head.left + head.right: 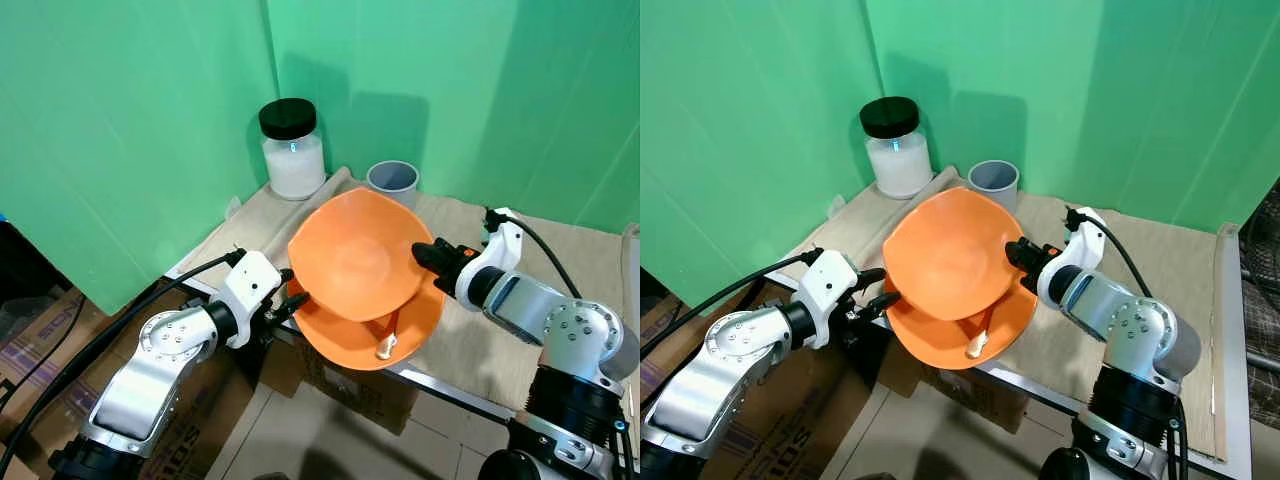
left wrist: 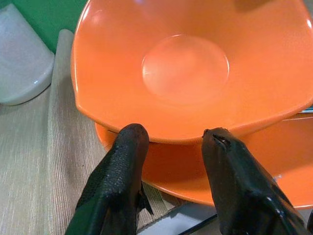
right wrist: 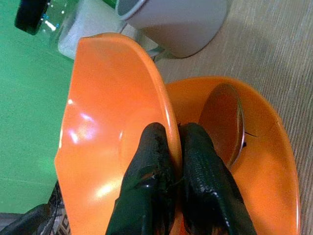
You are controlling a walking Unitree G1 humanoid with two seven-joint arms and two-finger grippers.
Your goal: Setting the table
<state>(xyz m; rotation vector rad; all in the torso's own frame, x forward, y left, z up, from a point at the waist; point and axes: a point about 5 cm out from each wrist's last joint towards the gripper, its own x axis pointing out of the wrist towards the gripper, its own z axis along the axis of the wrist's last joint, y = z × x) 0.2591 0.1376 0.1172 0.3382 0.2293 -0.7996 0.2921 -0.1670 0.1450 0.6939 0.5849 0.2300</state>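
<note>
The left claw [image 2: 168, 147] is open, its 2 fingers [image 2: 122, 171] just below the rim of the upper orange bowl [image 2: 186, 73], stacked over a lower orange plate [image 2: 195, 171].

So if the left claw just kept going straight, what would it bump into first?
Probably the orange bowl and plate. The open left claw points right at them: the top bowl's rim sits just past its tips, with the plate underneath. Which it touches first is hard to tell.
</note>
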